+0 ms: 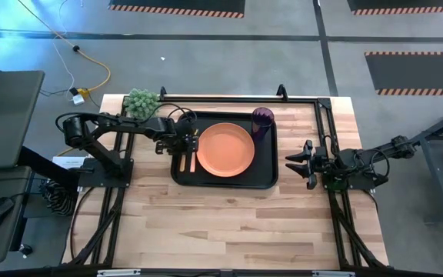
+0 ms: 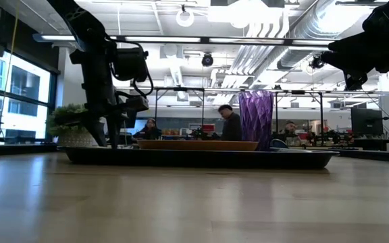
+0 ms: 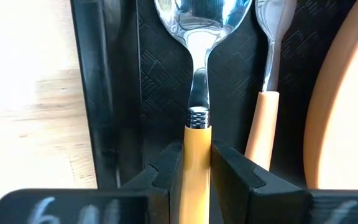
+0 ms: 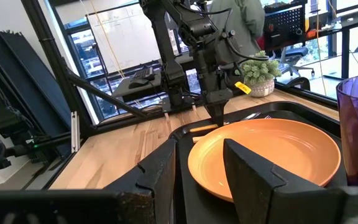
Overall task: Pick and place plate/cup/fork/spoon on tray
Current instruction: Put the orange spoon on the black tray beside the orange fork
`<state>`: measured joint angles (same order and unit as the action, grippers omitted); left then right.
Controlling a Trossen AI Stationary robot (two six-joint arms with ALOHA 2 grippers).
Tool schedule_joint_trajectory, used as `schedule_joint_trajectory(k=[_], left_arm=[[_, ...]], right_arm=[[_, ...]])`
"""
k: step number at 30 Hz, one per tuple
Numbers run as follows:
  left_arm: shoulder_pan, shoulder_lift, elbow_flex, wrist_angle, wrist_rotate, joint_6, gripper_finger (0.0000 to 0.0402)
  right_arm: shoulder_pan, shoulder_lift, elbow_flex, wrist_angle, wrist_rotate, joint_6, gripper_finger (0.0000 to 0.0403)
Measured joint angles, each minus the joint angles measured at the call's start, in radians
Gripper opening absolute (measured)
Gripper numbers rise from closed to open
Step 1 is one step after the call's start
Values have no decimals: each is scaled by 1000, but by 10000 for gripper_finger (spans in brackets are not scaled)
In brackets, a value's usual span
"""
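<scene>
Orange-wood spoon (image 3: 197, 93) handle is flanked closely by the left hand (image 3: 197, 171), lying in the tray (image 1: 264, 181) beside the fork (image 3: 267, 99) and plate (image 1: 225, 148). Probably best released fully, then lifted straight up. That contact is only shown in the left wrist view; right hand (image 1: 300, 163) is seen empty, parted, waiting off-tray.

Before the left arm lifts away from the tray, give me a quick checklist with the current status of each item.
1. Spoon lying in the tray: ok.
2. Fork beside the spoon, next to the plate: ok.
3. Left gripper fingers clear of the spoon handle: not ok, they flank it closely.
4. Cup upright in the tray's far corner: ok.
5. Right gripper open, parked off the tray's right side: ok.
</scene>
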<state>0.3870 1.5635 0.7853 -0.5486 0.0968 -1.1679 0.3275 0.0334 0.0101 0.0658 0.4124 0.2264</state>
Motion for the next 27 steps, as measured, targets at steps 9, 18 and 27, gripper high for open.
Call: schedule_joint_trajectory(k=[9,18,27], left_arm=[[0,0,0,3,8,-6,71],[0,0,0,7,10,-8,73],[0,0,0,8,10,-7,112]], right_arm=[[0,0,0,0,0,0,126],[0,0,0,0,0,0,126],[0,0,0,0,0,0,126]])
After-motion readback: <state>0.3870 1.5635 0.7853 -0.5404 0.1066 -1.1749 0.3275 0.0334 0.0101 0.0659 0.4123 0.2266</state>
